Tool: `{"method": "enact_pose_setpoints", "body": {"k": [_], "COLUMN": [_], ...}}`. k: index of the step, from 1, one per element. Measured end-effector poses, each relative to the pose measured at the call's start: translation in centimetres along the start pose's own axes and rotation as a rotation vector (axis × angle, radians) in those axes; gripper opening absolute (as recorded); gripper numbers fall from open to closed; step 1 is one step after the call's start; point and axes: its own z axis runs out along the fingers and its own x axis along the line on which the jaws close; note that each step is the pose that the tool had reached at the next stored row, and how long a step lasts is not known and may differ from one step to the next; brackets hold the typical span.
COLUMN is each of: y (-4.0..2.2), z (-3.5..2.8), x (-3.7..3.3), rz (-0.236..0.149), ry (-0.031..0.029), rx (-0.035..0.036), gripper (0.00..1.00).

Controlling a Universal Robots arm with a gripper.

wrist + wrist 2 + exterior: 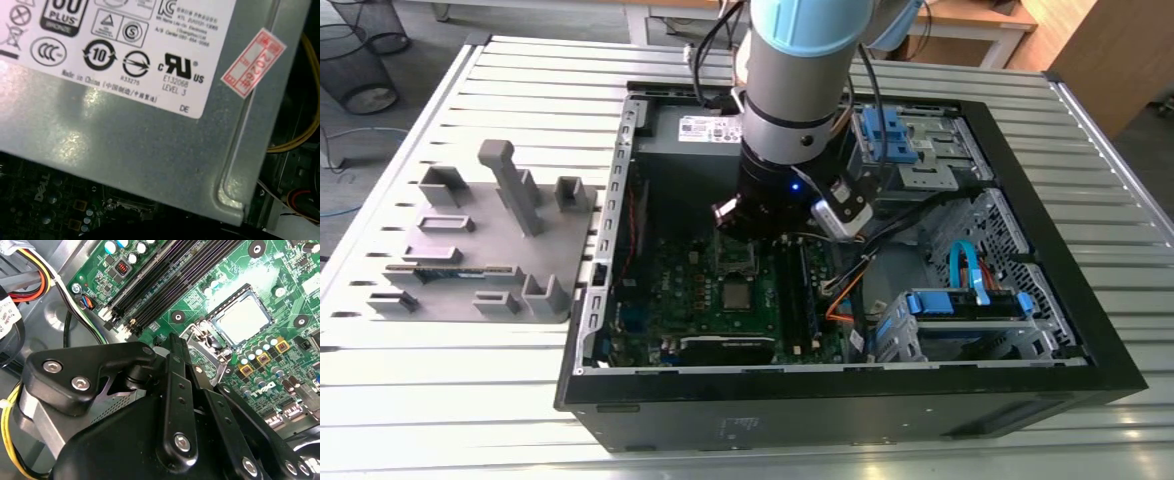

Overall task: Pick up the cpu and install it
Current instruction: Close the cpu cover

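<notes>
One cpu [245,320] lies in one socket [225,302] on one motherboard [192,299].

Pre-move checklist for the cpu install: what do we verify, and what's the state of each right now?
1. The cpu lies flat inside the socket frame: ok.
2. The hand is apart from the cpu: ok.
3. The socket frame is latched down over the cpu: no.
4. No cables lie over the socket frame: ok.
5. The computer case is open and the motherboard is exposed: ok.
</notes>
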Motion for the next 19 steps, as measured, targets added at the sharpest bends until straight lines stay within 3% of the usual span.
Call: {"method": "enact_pose_setpoints", "body": {"k": [7, 19], "y": [0.03, 0.04], "z": [-0.73, -1.22], "x": [-0.02, -0.03], "rz": [0.0, 0.0], "ry": [-0.0004, -0.0008], "rx": [-0.0005, -0.0014], "gripper": [0.11, 0.11]}}
